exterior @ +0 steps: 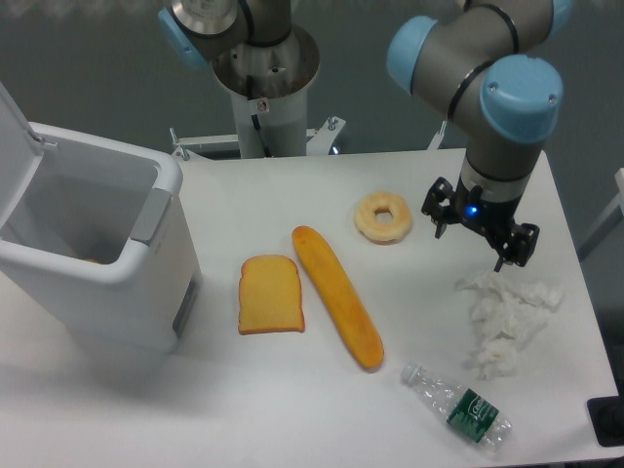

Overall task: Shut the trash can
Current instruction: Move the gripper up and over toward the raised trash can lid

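boxy white plastic trash can (107, 283) at left, flat lid (18, 146) raised. gripper (480, 234) at right above crumpled tissue (507, 317), fingers spread, holding nothing. smooth baguette (338, 295) mid-table.

No legible text anywhere.

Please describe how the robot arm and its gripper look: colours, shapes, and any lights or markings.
The arm has grey metal tube segments and round joints with light-blue caps. The gripper is black, with a small blue light glowing on its body. A tiny red-and-white sticker sits on the silver base column.
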Controlling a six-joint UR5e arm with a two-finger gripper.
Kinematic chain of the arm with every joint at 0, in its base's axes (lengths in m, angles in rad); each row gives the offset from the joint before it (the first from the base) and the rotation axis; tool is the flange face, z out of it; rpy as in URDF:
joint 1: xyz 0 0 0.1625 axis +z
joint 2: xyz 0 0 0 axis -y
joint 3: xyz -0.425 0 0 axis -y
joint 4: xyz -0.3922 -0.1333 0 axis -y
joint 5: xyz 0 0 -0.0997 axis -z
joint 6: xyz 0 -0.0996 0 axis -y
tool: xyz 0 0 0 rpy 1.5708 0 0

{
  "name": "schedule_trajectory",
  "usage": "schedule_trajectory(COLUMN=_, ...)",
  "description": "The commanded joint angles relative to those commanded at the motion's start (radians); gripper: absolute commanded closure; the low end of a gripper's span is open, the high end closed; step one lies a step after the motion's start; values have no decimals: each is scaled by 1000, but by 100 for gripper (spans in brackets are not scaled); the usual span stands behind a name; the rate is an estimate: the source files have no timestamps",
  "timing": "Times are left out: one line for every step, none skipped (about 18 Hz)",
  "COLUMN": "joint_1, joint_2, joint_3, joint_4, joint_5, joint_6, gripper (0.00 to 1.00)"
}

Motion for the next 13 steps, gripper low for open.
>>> schedule_trajectory(joint_1=0, joint_2=2, joint_3=-3, joint_4=0, joint_5=0, joint_6=0, gripper=0)
schedule_trajectory(joint_1=-2, joint_2=3, joint_3=-3, joint_4=-2, joint_5=-2, joint_6=0, gripper=0)
schedule_trajectory(joint_1=-3, joint_2=6, joint_3=-5, joint_4=-3, joint_5=-2, joint_6=0, gripper=0)
schedule_trajectory(joint_1=-9, joint_2=9, joint_3=-8, joint_4=-6, joint_5=0, joint_6=-2, gripper=0)
schedule_trajectory(joint_1=-14, joint_2=20, joint_3=-20, joint_4=-5, joint_5=-2, joint_6=-9, gripper=0)
schedule_trajectory(joint_1=-21, joint_2=35, joint_3=-35, joint_4=-3, joint_5=5, joint_6=-20, gripper=0)
schedule_trajectory(joint_1=-23, joint_2=63, joint_3=-57, joint_4=0, joint_5=9, joint_6=-24, gripper=0)
schedule_trajectory(joint_1=-37, joint_2=84, joint_3=-72, joint_4=2, joint_5=11, joint_6=-41, gripper=0)
schedule_trajectory(joint_1=-41, joint_2=107, joint_3=-84, joint_4=0, joint_5=12, joint_6=-76, gripper=0)
schedule_trajectory(joint_1=-44, joint_2=135, joint_3=-100, joint_4=0, joint_5=12, joint_6=-121, gripper=0)
schedule_trajectory(joint_1=-52, joint_2=150, joint_3=-119, joint_4=0, joint_5=8, joint_6=-167, gripper=0)
schedule_trajectory(joint_1=-69, joint_2=173, joint_3=-138, joint_4=0, joint_5=3, joint_6=-199, gripper=0)
schedule_trajectory(joint_1=-87, joint_2=190, joint_3=-156, joint_4=2, joint_5=2, joint_6=-218, gripper=0)
